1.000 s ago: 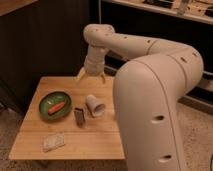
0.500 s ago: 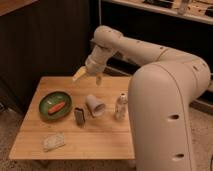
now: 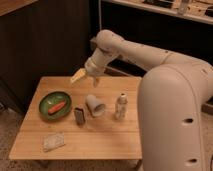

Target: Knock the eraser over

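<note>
The eraser (image 3: 79, 115) is a small dark block with a lighter grey face, standing upright on the wooden table (image 3: 110, 137), between the green plate and the white cup. My gripper (image 3: 85, 78) hangs above the table's far side, well above and behind the eraser, apart from it. Its pale fingers (image 3: 77, 76) point left and down.
A green plate (image 3: 55, 104) with an orange carrot-like thing (image 3: 56, 107) sits at the left. A white cup (image 3: 95, 106) lies on its side next to the eraser. A small bottle (image 3: 120, 106) stands right of it. A pale speckled pad (image 3: 53, 141) lies near the front left.
The arm has swung so the gripper moved slightly left and tilted, its fingers now pointing left. The things on the table have not moved.
</note>
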You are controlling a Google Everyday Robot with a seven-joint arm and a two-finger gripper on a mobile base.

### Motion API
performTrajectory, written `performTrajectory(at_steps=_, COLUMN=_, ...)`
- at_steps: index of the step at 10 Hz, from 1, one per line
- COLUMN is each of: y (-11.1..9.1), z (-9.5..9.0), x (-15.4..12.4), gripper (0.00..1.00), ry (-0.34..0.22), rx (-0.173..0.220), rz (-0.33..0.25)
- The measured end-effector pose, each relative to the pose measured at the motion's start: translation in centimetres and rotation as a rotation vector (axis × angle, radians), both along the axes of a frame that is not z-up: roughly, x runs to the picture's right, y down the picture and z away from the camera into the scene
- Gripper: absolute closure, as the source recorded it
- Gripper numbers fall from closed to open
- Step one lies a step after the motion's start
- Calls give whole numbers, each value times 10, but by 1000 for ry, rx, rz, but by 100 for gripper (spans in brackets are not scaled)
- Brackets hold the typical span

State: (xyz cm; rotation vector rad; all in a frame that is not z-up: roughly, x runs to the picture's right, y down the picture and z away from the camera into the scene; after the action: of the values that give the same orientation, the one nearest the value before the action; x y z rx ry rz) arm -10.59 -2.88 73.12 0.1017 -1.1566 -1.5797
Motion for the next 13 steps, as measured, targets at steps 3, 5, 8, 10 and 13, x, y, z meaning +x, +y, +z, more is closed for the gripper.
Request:
performTrajectory(at_steps=3, y=1, z=-2, x=2, gripper=20, ry=-43, rx=20, rz=65)
performTrajectory(at_steps=5, y=1, z=-2, x=2, gripper=20, ry=-51, rx=29, rz=77)
performTrajectory(at_steps=8, y=3, z=5, x=2, gripper=20, ry=-44, rx=8, rz=95)
performTrajectory(at_steps=10, y=13, z=16, x=3, gripper=20, ry=-30, rx=-69, rz=98)
performTrajectory(at_steps=13, y=26, z=29, x=3, gripper=20, ry=-101, rx=-183, rz=139)
